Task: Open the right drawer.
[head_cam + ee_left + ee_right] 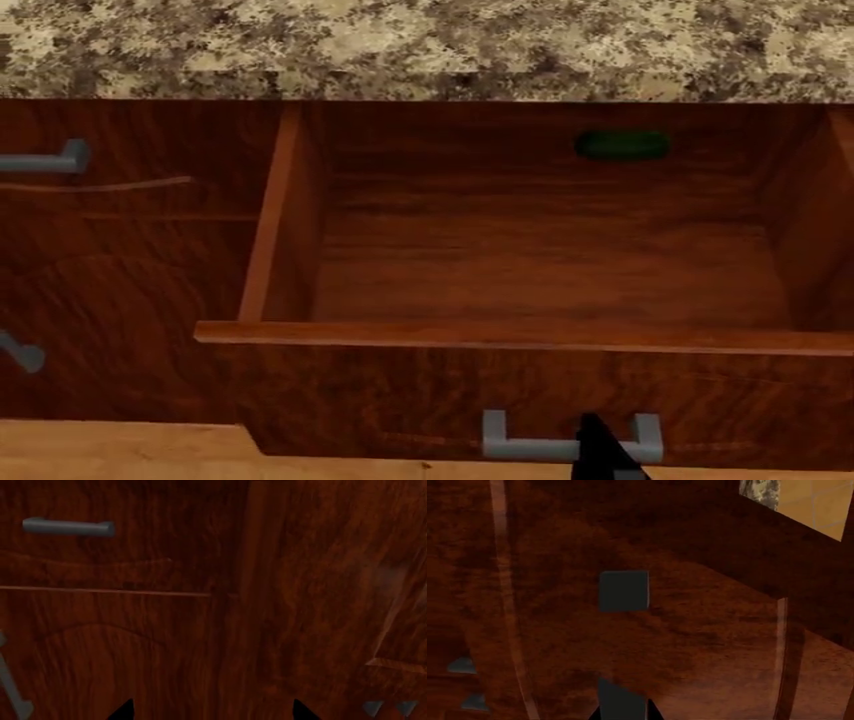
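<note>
reddish-brown right drawer out toward the robot, long axis sideways; right end effector perhaps clamped on handle

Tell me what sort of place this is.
Most likely a kitchen: a speckled granite countertop tops dark wood cabinets, with the right drawer pulled open, a small green object at its back, and another grey-handled neighbouring drawer front beside it.

The right drawer is glossy reddish-brown wood with a matt grey handle under a speckled stone countertop.
</note>
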Available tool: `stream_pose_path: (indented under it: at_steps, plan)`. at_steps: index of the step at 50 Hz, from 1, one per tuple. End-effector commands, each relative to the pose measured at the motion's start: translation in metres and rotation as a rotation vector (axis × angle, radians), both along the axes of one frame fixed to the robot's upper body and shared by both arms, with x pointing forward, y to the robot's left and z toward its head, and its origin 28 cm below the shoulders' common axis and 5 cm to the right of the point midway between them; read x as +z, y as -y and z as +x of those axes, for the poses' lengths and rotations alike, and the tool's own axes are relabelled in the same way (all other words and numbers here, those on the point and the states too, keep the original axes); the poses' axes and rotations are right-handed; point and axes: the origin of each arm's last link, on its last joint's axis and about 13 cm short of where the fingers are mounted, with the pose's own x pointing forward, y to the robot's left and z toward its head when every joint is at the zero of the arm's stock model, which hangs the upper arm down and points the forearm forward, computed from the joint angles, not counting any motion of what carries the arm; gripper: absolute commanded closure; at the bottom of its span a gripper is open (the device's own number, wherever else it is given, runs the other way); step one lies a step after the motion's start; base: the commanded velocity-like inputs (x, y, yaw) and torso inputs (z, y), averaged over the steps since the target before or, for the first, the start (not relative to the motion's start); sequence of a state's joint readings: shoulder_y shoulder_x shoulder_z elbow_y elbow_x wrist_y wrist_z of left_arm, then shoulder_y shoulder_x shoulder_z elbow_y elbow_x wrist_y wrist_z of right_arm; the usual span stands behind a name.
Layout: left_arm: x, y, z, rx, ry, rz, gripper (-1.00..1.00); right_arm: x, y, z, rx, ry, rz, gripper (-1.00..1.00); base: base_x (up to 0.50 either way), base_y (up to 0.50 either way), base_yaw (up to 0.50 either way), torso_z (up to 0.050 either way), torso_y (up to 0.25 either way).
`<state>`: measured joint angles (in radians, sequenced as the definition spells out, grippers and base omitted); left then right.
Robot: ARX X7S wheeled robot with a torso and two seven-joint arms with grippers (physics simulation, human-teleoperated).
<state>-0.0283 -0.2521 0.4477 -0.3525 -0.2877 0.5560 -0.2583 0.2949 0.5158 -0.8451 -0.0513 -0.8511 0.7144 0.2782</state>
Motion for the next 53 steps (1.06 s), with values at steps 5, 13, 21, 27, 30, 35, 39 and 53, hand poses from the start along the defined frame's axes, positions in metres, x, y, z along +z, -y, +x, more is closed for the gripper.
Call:
stream_pose_path:
  at_steps: [5,13,21,27,30,35,39,53]
  plan:
    - [-0.0002,0.0,0.0,0.0,-0.002,0.0,-1.0,0.0268,-0.0142,0.0056,0.075,0.288,-0.092,1.0,-0.19,0.0,0.0,0.002,0.004]
    - [0.0,0.0001,-0.0002,0.0,-0.001,-0.001,-1.0,0.0263,-0.0145,0.0047,0.074,0.286,-0.092,1.0,-0.19,0.0,0.0,0.003,0.004]
    - [0.001,0.0004,-0.0005,0.001,0.001,-0.001,-1.0,0.0259,-0.0146,0.0042,0.075,0.286,-0.091,1.0,-0.19,0.0,0.0,0.001,0.004]
    - [0.001,0.0002,-0.0003,0.001,0.001,-0.001,-1.0,0.025,-0.0156,0.004,0.075,0.285,-0.089,1.0,-0.19,0.0,0.0,0.002,0.004]
    - [0.0008,0.0,-0.0003,0.002,0.002,0.0,-1.0,0.0261,-0.0157,0.0042,0.077,0.287,-0.093,1.0,-0.19,0.0,0.0,0.004,0.003]
    - [0.0003,-0.0003,-0.0004,0.002,0.003,-0.001,-1.0,0.0246,-0.0152,0.0045,0.081,0.288,-0.108,1.0,-0.19,0.0,0.0,0.002,0.004]
    - [0.001,-0.0001,-0.0004,0.002,0.002,-0.001,-1.0,0.0264,-0.0154,0.0037,0.082,0.289,-0.107,1.0,-0.19,0.0,0.0,0.003,0.003]
    - [0.0011,0.0005,-0.0002,0.001,0.001,0.002,-1.0,0.0291,-0.0147,0.0047,0.086,0.293,-0.121,1.0,-0.19,0.0,0.0,0.002,0.004]
